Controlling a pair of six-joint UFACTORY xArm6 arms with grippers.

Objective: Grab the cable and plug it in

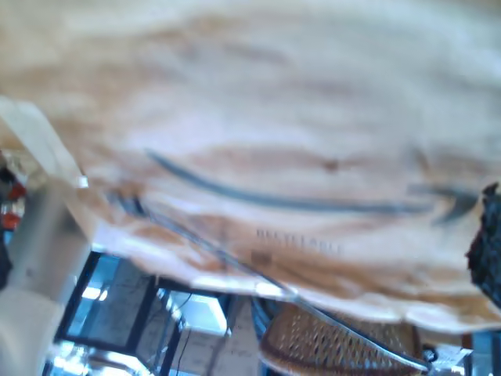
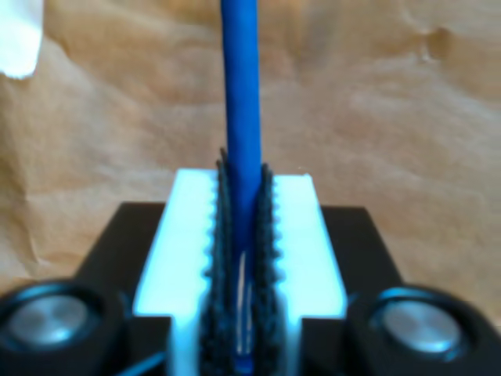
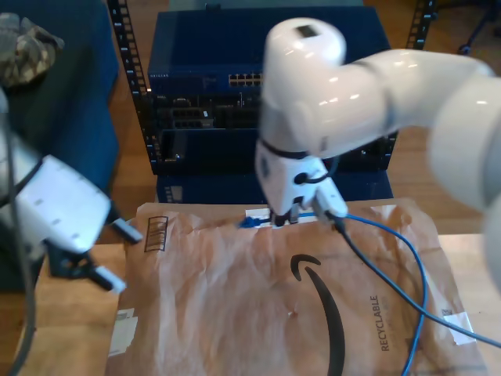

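Plenty of bare crinkled brown paper sheet toward its near edge. My second gripper sits at the sheet's far edge, just in front of the dark blue server rack, jaws pinched tight on the thin bright blue cable, whose plug end sticks out past the jaws toward the exterior view's left. The rest of the cable loops along the sheet's edge on the exterior view's right. My first gripper hangs spread open and empty, off the sheet's edge at the exterior view's left.

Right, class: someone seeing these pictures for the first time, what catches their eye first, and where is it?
The thin bright blue cable stands out at once, clamped between the white toothed fingers of my second gripper, which sits under the big glossy white arm at the middle of the exterior view. Behind it stands the dark blue equipment rack with its row of ports. Below lies crumpled brown wrapping paper with a black smile logo.
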